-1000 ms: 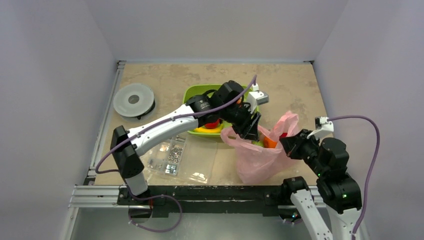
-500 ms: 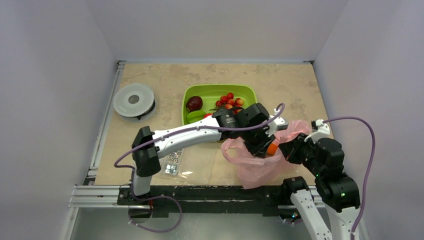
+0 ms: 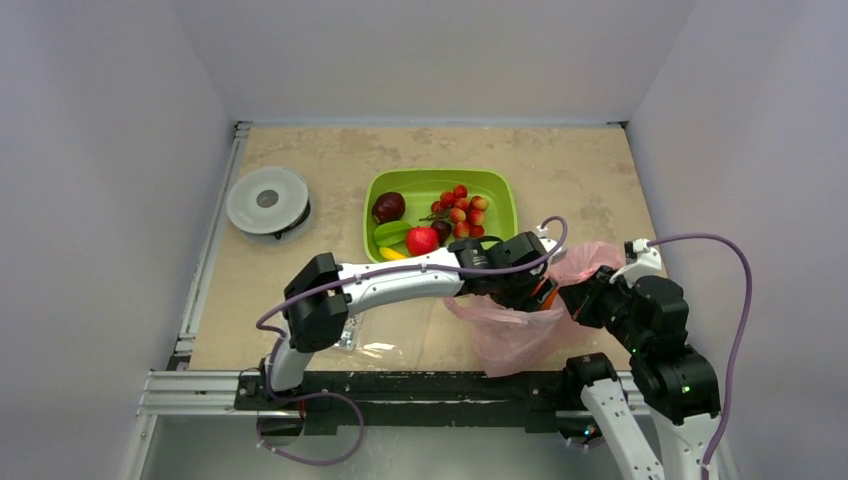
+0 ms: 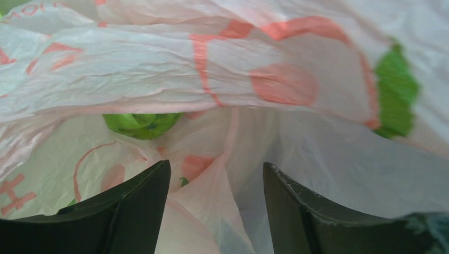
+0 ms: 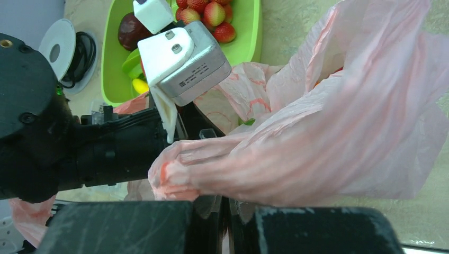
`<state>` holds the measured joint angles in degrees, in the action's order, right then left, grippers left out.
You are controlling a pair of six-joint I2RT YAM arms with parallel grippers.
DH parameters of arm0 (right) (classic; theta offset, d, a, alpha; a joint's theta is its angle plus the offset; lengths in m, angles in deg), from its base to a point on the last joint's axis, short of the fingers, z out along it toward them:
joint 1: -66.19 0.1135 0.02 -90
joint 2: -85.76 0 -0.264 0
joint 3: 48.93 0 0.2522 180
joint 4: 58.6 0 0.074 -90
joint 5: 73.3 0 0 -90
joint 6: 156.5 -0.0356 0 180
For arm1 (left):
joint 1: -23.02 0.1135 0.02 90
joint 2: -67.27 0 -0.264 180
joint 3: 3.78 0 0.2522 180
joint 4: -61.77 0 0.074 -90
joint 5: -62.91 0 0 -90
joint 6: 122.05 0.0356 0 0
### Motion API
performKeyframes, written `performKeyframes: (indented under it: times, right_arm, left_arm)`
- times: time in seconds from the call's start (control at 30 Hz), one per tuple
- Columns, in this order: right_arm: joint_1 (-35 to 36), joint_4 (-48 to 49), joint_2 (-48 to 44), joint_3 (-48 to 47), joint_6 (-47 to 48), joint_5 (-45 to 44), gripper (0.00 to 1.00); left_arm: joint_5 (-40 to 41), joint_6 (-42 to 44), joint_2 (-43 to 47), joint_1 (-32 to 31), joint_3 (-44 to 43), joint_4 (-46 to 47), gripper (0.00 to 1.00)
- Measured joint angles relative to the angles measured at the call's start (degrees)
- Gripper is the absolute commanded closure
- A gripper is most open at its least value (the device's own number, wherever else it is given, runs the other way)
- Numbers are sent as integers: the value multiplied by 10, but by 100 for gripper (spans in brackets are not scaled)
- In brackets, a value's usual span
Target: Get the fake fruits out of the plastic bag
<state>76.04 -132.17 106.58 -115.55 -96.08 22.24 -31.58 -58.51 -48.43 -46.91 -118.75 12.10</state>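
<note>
The pink plastic bag (image 3: 515, 325) lies at the near right. My right gripper (image 3: 585, 297) is shut on a bunched edge of it (image 5: 233, 203) and holds the mouth up. My left gripper (image 3: 535, 288) is inside the mouth, open and empty (image 4: 214, 177), with a fold of bag film between its fingers (image 4: 135, 206). A green fruit (image 4: 142, 124) lies deeper in the bag, ahead and to the left. In the green tray (image 3: 500, 195) lie a maroon fruit (image 3: 388, 207), a red fruit (image 3: 422, 240), a green piece (image 3: 390, 232) and a yellow banana (image 3: 393, 254).
A cluster of small red berries (image 3: 460, 210) lies in the tray. A round grey spool (image 3: 267, 200) sits at the far left. A clear box of screws (image 3: 345, 328) lies under my left arm. Walls close the table on three sides.
My left arm swung from the tray's right edge toward me and into the bag's mouth. The tray's fruits are now uncovered. My right gripper kept its hold on the bag.
</note>
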Motion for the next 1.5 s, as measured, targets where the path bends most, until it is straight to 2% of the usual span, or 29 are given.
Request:
performKeyframes:
  times: [0.23, 0.6, 0.73, 0.8, 0.93, 1.07, 1.27, 1.5]
  right_arm:
    - [0, 0, -5, 0, -3, 0, 100]
    - [0, 0, -5, 0, -4, 0, 100]
    - [0, 1, -7, 2, -4, 0, 100]
    - [0, 1, -8, 5, -4, 0, 100]
    - [0, 1, -8, 9, -4, 0, 100]
    - [0, 2, -8, 11, -4, 0, 100]
    - [0, 1, -8, 17, -4, 0, 100]
    - [0, 2, -8, 18, -4, 0, 100]
  left_arm:
    - [55, -30, -13, 0, 8, 37, 24]
    - [111, -35, -76, 0, 7, 54, 25]
    - [119, -30, -99, 0, 0, 54, 32]
    - [122, -29, -108, 0, -4, 52, 39]
    - [122, -24, -113, 0, -6, 49, 59]
    - [119, -20, -113, 0, -6, 49, 69]
    - [91, -19, -92, 0, -1, 48, 74]
    - [51, -14, 10, 0, 26, 57, 75]
